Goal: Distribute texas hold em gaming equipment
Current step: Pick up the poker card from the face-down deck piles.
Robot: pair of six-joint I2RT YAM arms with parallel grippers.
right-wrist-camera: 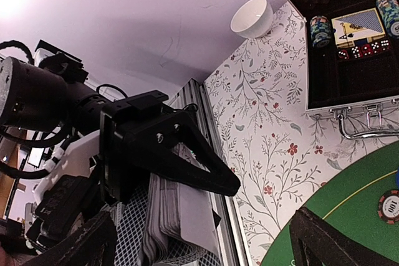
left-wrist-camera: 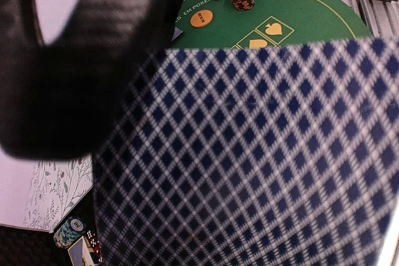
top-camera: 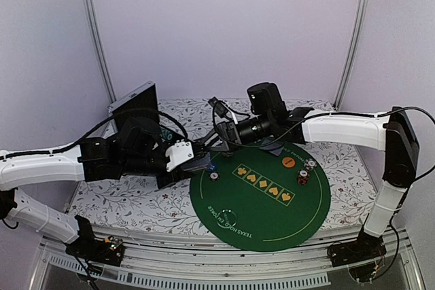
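at the far-left rim of the green felt mat (top-camera: pixel 272 221), the left gripper (top-camera: pixel 200 159) is clenched on the deck of cards (right-wrist-camera: pixel 167 219), held off the felt. the right gripper (top-camera: pixel 225 142), jaws spread wide and empty, meets the deck edge-on from the mat side, likely to draw a card. chip stacks (top-camera: pixel 304 176) sit on the mat's right.

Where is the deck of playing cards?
Seen lower left in the right wrist view, the deck of playing cards is clamped in the left end effector, over the left rim of the green mat, facing the open right end effector.
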